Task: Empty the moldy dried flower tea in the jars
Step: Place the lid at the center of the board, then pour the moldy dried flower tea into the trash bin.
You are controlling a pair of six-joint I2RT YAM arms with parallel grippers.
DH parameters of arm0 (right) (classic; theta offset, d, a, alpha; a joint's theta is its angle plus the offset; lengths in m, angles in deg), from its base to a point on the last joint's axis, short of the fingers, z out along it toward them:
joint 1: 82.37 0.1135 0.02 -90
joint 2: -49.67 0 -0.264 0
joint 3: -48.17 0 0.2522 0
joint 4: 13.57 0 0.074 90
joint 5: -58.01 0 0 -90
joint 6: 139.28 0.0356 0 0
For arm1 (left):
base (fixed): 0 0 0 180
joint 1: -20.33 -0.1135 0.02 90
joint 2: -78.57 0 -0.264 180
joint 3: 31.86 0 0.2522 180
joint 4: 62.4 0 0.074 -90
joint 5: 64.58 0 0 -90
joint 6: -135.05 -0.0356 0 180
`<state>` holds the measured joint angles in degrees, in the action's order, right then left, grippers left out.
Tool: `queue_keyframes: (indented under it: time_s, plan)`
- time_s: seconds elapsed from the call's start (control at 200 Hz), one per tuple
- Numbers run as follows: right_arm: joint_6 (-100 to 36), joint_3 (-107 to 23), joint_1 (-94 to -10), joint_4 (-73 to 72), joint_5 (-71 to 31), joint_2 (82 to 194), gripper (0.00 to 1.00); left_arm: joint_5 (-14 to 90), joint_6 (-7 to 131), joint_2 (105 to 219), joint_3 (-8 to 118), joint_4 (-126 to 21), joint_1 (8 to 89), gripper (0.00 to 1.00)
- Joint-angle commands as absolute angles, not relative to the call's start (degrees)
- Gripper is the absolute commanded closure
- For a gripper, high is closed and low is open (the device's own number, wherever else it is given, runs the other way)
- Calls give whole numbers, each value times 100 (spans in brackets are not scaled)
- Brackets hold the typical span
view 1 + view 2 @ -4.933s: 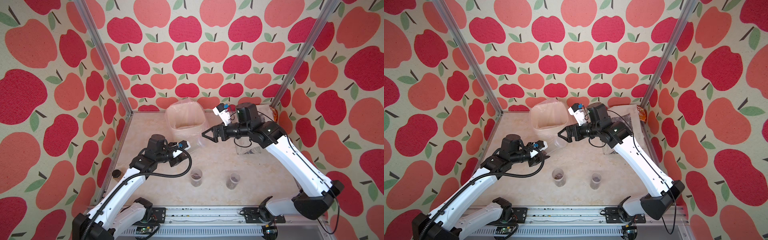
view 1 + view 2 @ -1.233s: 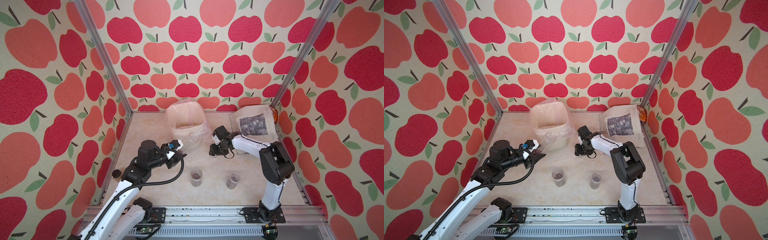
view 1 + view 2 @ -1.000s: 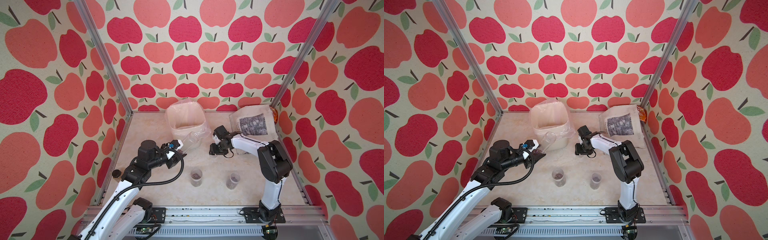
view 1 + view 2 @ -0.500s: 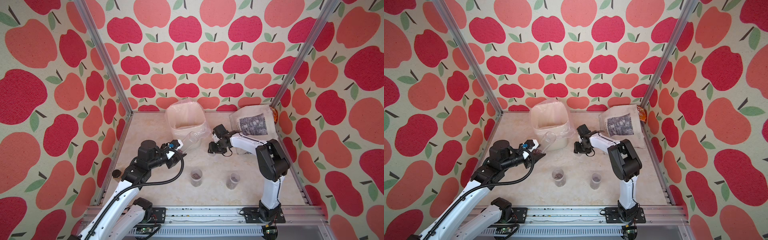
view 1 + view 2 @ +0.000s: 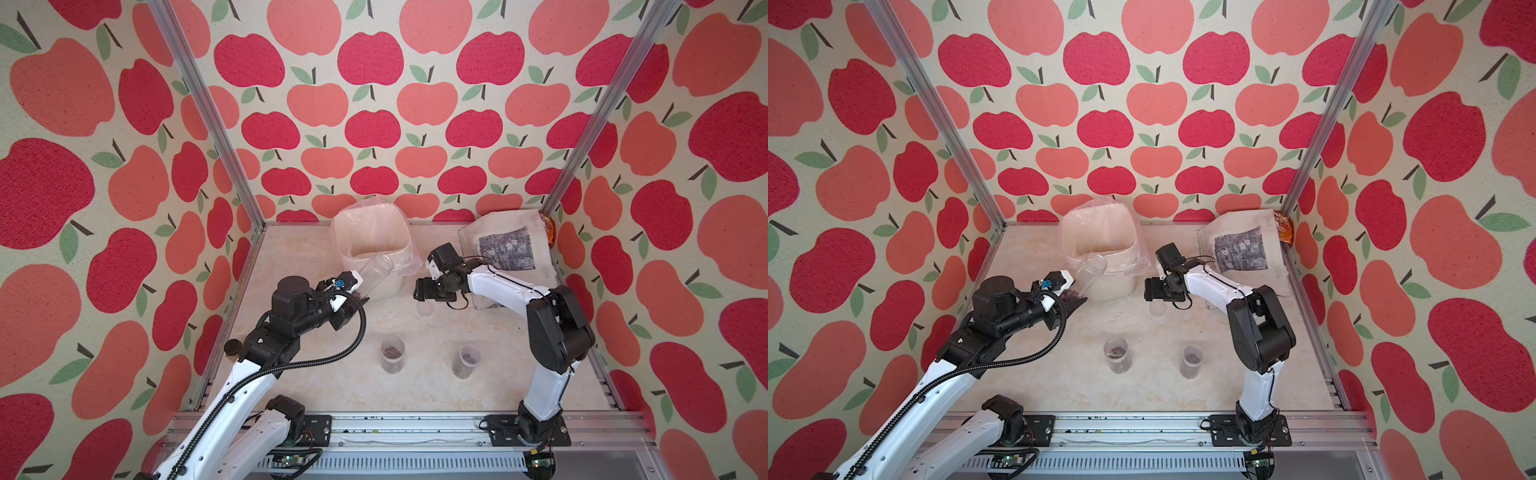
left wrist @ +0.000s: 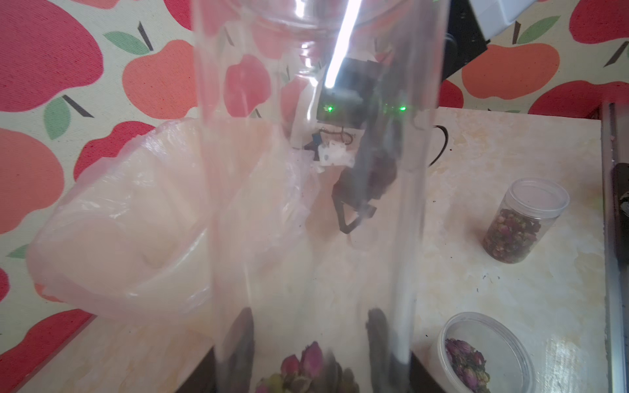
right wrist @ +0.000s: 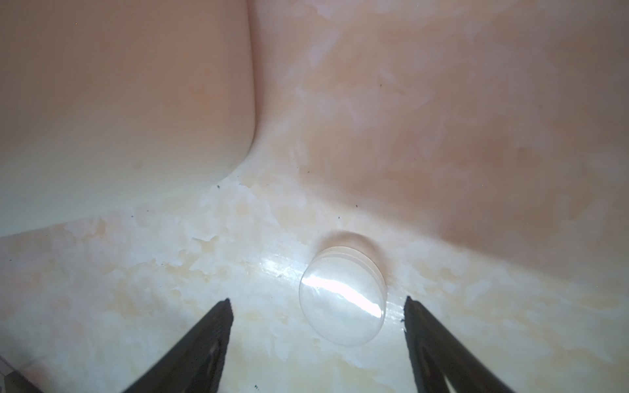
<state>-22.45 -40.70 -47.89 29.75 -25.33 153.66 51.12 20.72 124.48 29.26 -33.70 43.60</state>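
My left gripper [image 5: 360, 296] [image 6: 309, 340] is shut on the base of a clear jar [image 5: 374, 270] [image 6: 306, 170]. This jar has no lid and tilts with its mouth at the rim of the cream bin [image 5: 374, 249] [image 5: 1100, 249]. The moldy dried flower tea [image 5: 1071, 296] [image 6: 303, 371] sits at the jar's bottom, by the fingers. My right gripper [image 5: 422, 297] [image 7: 318, 301] is open just above a clear lid [image 5: 424, 308] [image 7: 342, 299] that lies flat on the table. Two more jars [image 5: 392, 355] [image 5: 467, 359] with tea stand upright near the front.
A printed paper bag [image 5: 505, 249] leans at the back right, with an orange packet [image 5: 548, 230] behind it. The bin's plastic liner [image 6: 119, 238] hangs over its sides. A black round cap [image 5: 232, 347] sits at the table's left edge. A metal rail [image 5: 415, 428] runs along the front.
My right gripper has opened and let go of the lid, which now lies on the table under it. The left arm and its tilted jar have moved up a little.
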Motion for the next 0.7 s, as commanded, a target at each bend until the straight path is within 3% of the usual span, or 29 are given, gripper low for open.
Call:
queue_keyframes:
  time_s: [0.0,0.335,0.695]
  plan:
    - [-2416,-3928,-4815,3037,-2846,14790,16,4796,2114,12477,3471,-3138,4351,87]
    - [-3128,-3574,-4813,2957,-3106,13553,15,4202,1898,12839,4228,-2604,4328,87]
    - [-3717,-3034,-4809,2428,-2804,12065,1,3724,1353,13948,5484,-1665,4048,88]
